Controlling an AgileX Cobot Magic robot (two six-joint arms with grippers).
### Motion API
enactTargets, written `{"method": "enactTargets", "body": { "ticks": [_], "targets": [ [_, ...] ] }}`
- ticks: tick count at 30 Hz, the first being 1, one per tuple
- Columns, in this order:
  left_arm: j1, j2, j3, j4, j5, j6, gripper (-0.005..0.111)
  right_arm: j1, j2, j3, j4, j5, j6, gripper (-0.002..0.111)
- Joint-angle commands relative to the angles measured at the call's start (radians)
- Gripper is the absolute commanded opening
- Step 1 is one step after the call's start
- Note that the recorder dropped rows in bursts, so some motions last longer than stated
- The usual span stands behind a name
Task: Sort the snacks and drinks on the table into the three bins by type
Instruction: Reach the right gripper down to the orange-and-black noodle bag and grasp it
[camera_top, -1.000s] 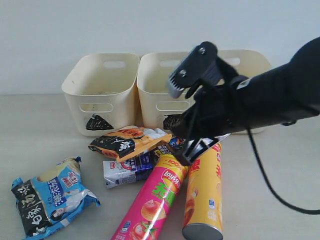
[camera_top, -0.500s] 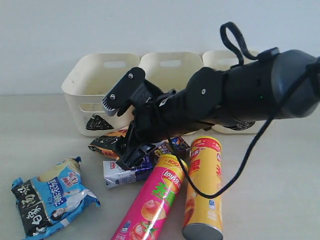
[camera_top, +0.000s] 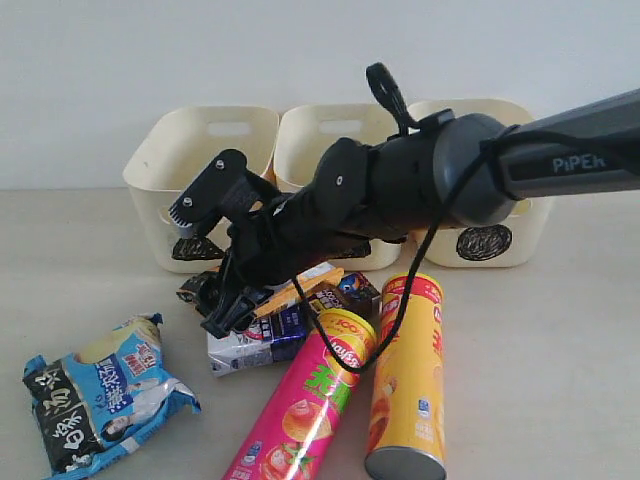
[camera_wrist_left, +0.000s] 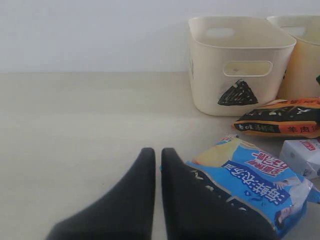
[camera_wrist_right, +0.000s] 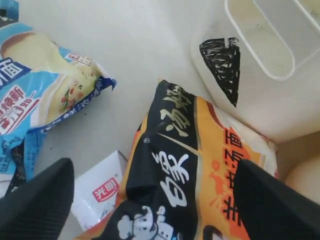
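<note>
Right claw (camera_wrist_right: 152, 197) spread wide astride orange-black bag (camera_wrist_right: 200, 165) — left claw (camera_wrist_left: 157, 152) closed

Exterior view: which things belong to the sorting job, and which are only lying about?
Job: pink tube, yellow tube, blue bag, orange bag, white carton, purple carton, triangle bin, middle bin, circle bin.
Not job: table, arm cable.

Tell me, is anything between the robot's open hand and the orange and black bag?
Nothing visible is in the way. The right hand hangs open directly over the orange-black bag, with one finger to each side of it.
</note>
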Motion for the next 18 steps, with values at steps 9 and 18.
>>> {"method": "enactTargets", "body": {
  "ticks": [9,18],
  "targets": [
    [0.003,-0.004,-0.003,-0.001,-0.006,-0.006,0.004,-0.001,0.078,-0.033,-0.097,-0.073,-0.008,0.078],
    [0.003,-0.004,-0.003,-0.001,-0.008,-0.006,0.004,-0.018,0.121,-0.033,-0.120,-0.132,-0.007,0.078]
  ]
}}
